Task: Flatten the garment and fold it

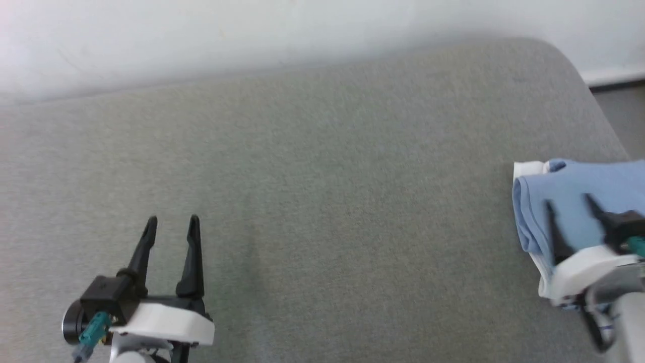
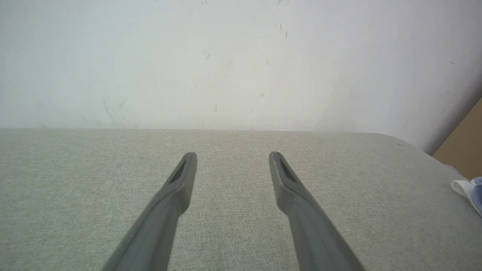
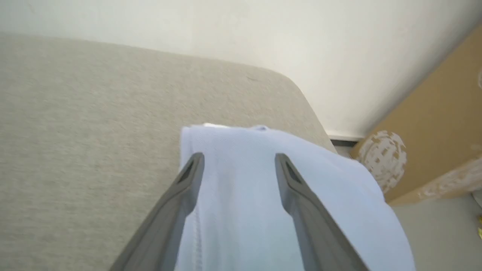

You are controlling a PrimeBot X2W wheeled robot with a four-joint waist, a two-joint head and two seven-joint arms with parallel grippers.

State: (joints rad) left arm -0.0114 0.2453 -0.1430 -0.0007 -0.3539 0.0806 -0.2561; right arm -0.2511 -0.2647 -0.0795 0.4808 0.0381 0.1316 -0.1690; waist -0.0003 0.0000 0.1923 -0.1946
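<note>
The garment [image 1: 579, 201] is a light blue folded bundle with a white edge, lying at the right end of the grey padded table [image 1: 322, 176]. My right gripper [image 1: 568, 202] hovers over it, open, with its two dark fingers spread above the blue cloth. From the right wrist, the garment [image 3: 241, 180] shows between and under the open right gripper [image 3: 239, 157], and nothing is pinched. My left gripper [image 1: 172, 221] rests open over bare table at the lower left, far from the garment. In the left wrist view the left gripper [image 2: 232, 155] stands open, with a corner of the garment [image 2: 470, 188] at the far right.
A white wall [image 1: 252, 30] runs behind the table. The table's rounded far right corner [image 1: 564, 55] drops to the floor [image 1: 625, 111]. Brown cardboard with pale scuffs [image 3: 433, 150] stands beyond the table's right end. Bare grey surface lies between the two grippers.
</note>
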